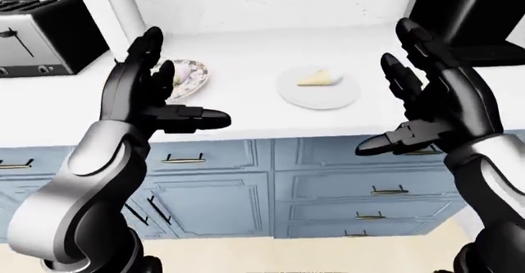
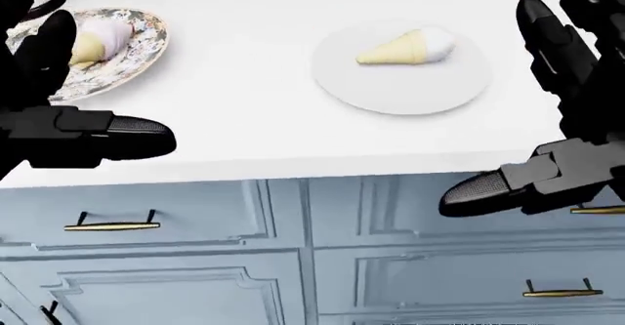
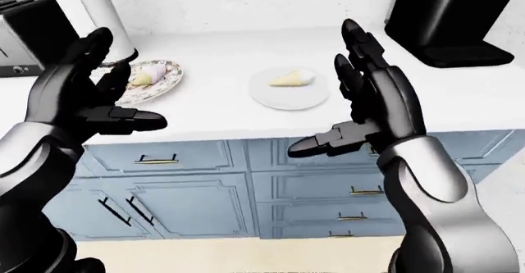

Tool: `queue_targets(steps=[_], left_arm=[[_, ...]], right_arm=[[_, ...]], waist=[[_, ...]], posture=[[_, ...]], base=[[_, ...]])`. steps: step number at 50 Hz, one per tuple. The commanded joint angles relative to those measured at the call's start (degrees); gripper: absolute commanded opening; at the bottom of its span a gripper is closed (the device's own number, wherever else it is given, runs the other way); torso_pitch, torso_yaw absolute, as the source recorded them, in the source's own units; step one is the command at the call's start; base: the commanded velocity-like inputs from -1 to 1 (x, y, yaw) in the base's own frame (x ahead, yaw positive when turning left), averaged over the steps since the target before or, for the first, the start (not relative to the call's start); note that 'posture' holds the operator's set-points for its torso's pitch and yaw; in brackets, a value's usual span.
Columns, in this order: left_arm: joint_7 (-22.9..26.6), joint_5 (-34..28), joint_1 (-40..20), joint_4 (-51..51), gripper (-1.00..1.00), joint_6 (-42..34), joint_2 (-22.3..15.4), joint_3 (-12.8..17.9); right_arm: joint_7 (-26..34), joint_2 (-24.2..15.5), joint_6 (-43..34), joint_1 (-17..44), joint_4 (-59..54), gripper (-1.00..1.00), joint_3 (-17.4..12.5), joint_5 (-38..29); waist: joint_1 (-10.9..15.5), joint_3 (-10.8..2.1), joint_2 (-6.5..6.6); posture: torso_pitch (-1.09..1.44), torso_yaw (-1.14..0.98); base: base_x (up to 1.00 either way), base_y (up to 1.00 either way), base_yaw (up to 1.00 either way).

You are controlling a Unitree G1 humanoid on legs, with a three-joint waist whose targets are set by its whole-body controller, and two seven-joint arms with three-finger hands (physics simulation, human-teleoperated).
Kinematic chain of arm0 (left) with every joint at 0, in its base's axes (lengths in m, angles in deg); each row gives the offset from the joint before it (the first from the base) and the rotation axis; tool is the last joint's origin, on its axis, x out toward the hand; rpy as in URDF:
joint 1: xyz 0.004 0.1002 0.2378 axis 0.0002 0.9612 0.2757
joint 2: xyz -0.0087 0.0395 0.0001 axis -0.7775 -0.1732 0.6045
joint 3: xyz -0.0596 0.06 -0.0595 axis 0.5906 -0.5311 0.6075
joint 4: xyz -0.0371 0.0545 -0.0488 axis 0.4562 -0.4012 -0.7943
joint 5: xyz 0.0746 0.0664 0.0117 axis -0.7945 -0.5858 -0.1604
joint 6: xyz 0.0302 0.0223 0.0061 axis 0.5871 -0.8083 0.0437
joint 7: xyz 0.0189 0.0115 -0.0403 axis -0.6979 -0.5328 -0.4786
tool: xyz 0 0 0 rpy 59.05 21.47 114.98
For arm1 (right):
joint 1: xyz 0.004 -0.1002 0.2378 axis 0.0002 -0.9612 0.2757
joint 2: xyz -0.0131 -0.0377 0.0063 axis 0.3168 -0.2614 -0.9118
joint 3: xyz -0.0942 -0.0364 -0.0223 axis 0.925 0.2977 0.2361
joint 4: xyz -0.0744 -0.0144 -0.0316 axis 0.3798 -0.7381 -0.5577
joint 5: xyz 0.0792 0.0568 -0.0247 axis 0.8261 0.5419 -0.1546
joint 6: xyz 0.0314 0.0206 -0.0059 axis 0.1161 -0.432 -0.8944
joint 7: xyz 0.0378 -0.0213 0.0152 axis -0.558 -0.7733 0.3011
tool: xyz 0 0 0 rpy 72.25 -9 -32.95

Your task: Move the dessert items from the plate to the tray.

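- Counter (image 1: 246,58), white and flat, runs across the left-eye view above pale blue cabinet fronts (image 1: 213,199) with brass pulls.
- Left-eye view: black three-finger left hand (image 1: 152,98) raised palm-inward, fingers spread wide, thumb jutting toward view right; nothing held. Black three-finger right hand (image 1: 431,101) mirrors it, fingers spread, empty.
- Between the hands, a plain white round plate (image 1: 318,91) carries a pale yellow cone-shaped dessert with white top (image 1: 318,77), lying on its side.
- Floral-patterned round dish (image 1: 190,76) sits partly behind the left hand's fingers.
- Silver and black toaster (image 1: 41,36) at upper left; black appliance (image 1: 472,15) at upper right.
- Head view: the cone dessert lies across the white plate's middle, tip toward view left. Patterned dish at upper left holds a second cone-shaped dessert with lilac top (image 2: 97,41), partly hidden by the left hand.
- Right-eye view: both hands hover near the counter edge, well apart, touching neither plate nor dish.
- Whether the patterned dish is the tray, cannot tell.
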Motion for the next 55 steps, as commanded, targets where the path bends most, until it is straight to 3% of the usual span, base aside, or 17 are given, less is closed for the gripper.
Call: queue_targets(steps=[1,4,8,12,17,20,21,22,32,36,37,38,45,49,51,52,55], left_arm=[[-0.1,-0.1,-1.3,0.5,1.0,1.4,-0.4,0.2],[0.0,-0.2,-1.0,0.4,1.0,1.8,-0.4,0.0],[0.0,-0.3,-1.4,0.2,1.0,1.6,-0.6,0.0],[0.1,-0.3,-2.1,-0.5,1.0,1.5,-1.1,0.0],[0.1,-0.3,-3.1,-1.5,1.0,1.2,-1.2,0.1],[0.1,-0.2,-3.4,-1.9,1.0,1.3,-1.2,0.1],[0.0,-0.1,-3.4,-1.7,1.0,1.2,-1.2,0.1],[0.0,-0.1,-3.5,-1.6,1.0,1.1,-1.2,0.1],[-0.9,1.3,-4.7,-0.4,1.0,-0.6,-1.4,0.9],[-1.0,1.6,-4.2,-0.3,1.0,-0.2,-1.7,0.8],[-0.9,1.5,-3.8,-0.5,1.0,0.4,-1.8,0.5],[-0.7,1.2,-3.3,-1.0,1.0,1.4,-1.8,0.2],[-0.2,0.8,-2.8,-0.8,1.0,1.4,-2.0,0.4],[0.3,0.4,-2.6,-1.5,1.0,2.4,-2.2,0.4],[0.2,0.5,-3.0,-1.4,1.0,1.9,-2.3,0.5],[0.2,0.5,-3.1,-1.4,1.0,1.8,-2.3,0.5],[0.3,0.5,-3.3,-1.4,1.0,1.6,-2.4,0.6]], right_arm=[[0.7,-0.5,0.6,1.4,0.2,1.0,-0.4,-0.9],[1.1,-0.5,-0.1,2.2,-0.1,1.0,-0.3,-1.2],[2.1,-1.0,0.0,2.5,-0.8,1.0,0.9,-3.2],[2.7,-0.7,-0.7,4.0,-1.0,1.0,0.4,-4.4],[3.5,-0.8,-0.2,4.2,-1.3,1.0,0.4,-5.3],[3.8,-1.0,-1.2,4.7,-0.7,1.0,0.0,-5.3],[4.0,-1.0,-1.2,4.7,-0.7,1.0,-0.2,-5.3],[4.0,-1.2,-1.4,4.8,-0.5,1.0,-0.4,-5.3],[4.5,-2.3,-1.7,5.1,-0.3,1.0,-1.9,-4.8],[4.4,-2.3,-0.7,4.6,-0.6,1.0,-2.1,-4.9],[4.4,-2.5,-0.3,4.2,-0.8,1.0,-1.8,-5.2],[4.5,-2.5,0.0,4.0,-0.8,1.0,-1.6,-5.4],[4.9,-2.3,1.2,3.8,-0.6,1.0,-2.3,-5.6],[5.0,-2.5,2.0,3.9,-1.2,1.0,-2.2,-5.6],[4.6,-2.3,1.3,4.3,-0.9,1.0,-2.6,-5.0],[4.4,-2.5,0.7,4.6,-0.5,1.0,-2.9,-4.6],[4.5,-3.6,0.8,4.4,-0.2,1.0,-2.5,-4.5]], waist=[[1.8,0.98,-2.23],[1.9,-1.15,-1.89],[1.5,0.74,-8.84],[2.3,0.07,-7.05],[-0.1,2.56,-1.0],[0.0,0.19,5.18],[0.4,2.15,2.51],[-0.1,2.27,2.65],[2.7,0.84,-2.01],[3.0,-0.81,-7.33],[2.3,0.41,-5.01],[3.0,1.14,-6.61],[2.6,0.69,-5.76],[2.5,-0.07,-2.52],[2.7,-0.64,1.64],[1.9,-0.25,0.27],[2.0,1.06,0.66]], posture=[[0.0,0.0],[0.0,0.0],[0.0,0.0],[0.0,0.0],[0.0,0.0],[0.0,0.0],[0.0,0.0],[0.0,0.0],[0.0,0.0],[0.0,0.0],[0.0,0.0],[0.0,0.0],[0.0,0.0],[0.0,0.0],[0.0,0.0],[0.0,0.0],[0.0,0.0]], base=[[0.13,0.0,1.0],[0.13,0.0,1.0],[0.14,0.32,0.5],[0.2,0.49,0.0],[0.48,0.27,0.0],[0.52,0.27,0.0],[0.52,0.27,0.0],[0.52,0.27,0.0],[0.53,0.07,0.0],[0.43,0.0,0.0],[0.36,0.0,0.0],[0.36,0.0,0.0],[0.3,0.27,0.0],[0.06,0.23,0.0],[0.0,0.0,0.0],[0.0,0.0,0.0],[0.0,0.0,0.0]])
